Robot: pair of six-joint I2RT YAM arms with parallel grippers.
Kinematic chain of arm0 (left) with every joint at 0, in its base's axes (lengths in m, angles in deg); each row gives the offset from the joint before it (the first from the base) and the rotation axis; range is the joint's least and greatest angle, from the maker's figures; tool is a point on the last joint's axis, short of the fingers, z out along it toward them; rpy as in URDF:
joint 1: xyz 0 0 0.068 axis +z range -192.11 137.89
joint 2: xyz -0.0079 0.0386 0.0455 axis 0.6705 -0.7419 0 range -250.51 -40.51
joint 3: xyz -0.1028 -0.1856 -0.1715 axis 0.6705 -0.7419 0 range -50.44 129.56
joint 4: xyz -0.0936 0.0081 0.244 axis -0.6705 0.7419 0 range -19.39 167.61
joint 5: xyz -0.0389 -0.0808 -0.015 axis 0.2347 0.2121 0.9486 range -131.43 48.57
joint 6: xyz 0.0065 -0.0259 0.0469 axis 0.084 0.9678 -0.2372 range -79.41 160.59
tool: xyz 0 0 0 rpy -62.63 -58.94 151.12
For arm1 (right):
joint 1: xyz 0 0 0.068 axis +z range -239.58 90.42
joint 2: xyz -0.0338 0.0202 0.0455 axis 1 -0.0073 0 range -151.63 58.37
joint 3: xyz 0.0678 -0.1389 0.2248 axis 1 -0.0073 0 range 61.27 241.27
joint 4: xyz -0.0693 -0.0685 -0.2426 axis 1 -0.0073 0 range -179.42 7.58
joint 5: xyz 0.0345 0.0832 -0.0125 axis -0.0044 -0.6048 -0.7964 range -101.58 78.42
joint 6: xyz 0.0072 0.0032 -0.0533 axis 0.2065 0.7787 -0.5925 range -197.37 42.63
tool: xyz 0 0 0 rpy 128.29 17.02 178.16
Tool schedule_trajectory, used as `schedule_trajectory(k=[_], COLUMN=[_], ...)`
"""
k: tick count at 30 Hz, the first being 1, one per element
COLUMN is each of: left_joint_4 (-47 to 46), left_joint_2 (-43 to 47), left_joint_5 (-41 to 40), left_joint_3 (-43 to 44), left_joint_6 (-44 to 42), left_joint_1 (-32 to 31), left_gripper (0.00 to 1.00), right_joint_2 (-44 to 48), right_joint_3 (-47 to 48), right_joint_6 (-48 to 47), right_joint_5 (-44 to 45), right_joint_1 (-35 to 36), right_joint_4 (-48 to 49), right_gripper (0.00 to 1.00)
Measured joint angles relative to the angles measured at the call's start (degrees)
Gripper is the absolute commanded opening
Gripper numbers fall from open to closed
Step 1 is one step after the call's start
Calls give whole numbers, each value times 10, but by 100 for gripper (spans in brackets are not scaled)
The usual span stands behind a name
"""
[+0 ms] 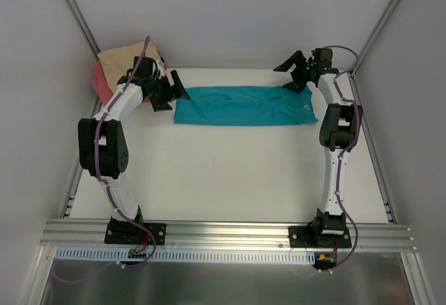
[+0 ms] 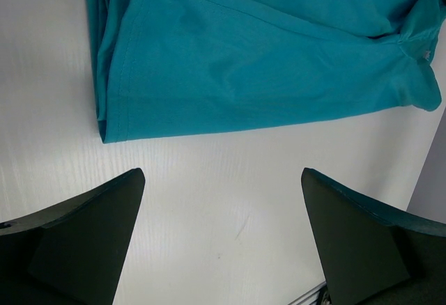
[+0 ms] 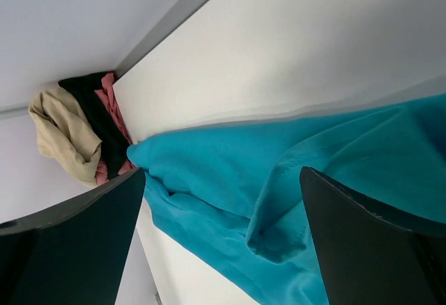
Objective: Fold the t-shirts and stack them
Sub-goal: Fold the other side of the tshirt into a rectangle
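Observation:
The teal t-shirt [image 1: 244, 105] lies on the white table [image 1: 223, 173] as a long strip folded lengthwise, running left to right. My left gripper [image 1: 174, 96] hovers at its left end, open. In the left wrist view the left gripper [image 2: 221, 173] has only bare table between its fingers, and the teal t-shirt [image 2: 244, 61] lies just beyond the tips. My right gripper [image 1: 291, 75] stands open above the strip's right end. In the right wrist view the right gripper [image 3: 221, 173] spans rumpled folds of the teal t-shirt [image 3: 209, 159] without touching them. The tan t-shirt [image 1: 125, 56] and coral t-shirt [image 1: 103, 82] are bunched in the back left corner.
Grey walls with metal corner posts [image 1: 77, 12] close in the table at the back and sides. An aluminium rail [image 1: 230, 232] holding both arm bases runs along the near edge. The tan t-shirt [image 3: 63, 134] and the coral t-shirt [image 3: 109, 96] also show in the right wrist view.

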Motion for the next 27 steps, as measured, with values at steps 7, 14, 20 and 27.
schedule_trajectory(k=[7,14,20,27], left_joint_4=[-2,-6,-8,-9], left_joint_2=[-16,-18,-18,-17], left_joint_5=[14,14,15,14], left_joint_3=[0,0,0,-10], left_joint_6=[2,2,3,3], left_joint_1=[0,-4,-9,-12], left_gripper=[99,99,99,99], right_joint_2=[23,95,118,118], right_joint_3=[-31,-95,-141,-183], right_joint_6=[1,-12,-23,-34], right_joint_5=[-9,-19,-31,-33], right_joint_1=[-40,-41,-14,13], right_joint_4=[5,1,-4,-15], right_gripper=[100,100,100,99])
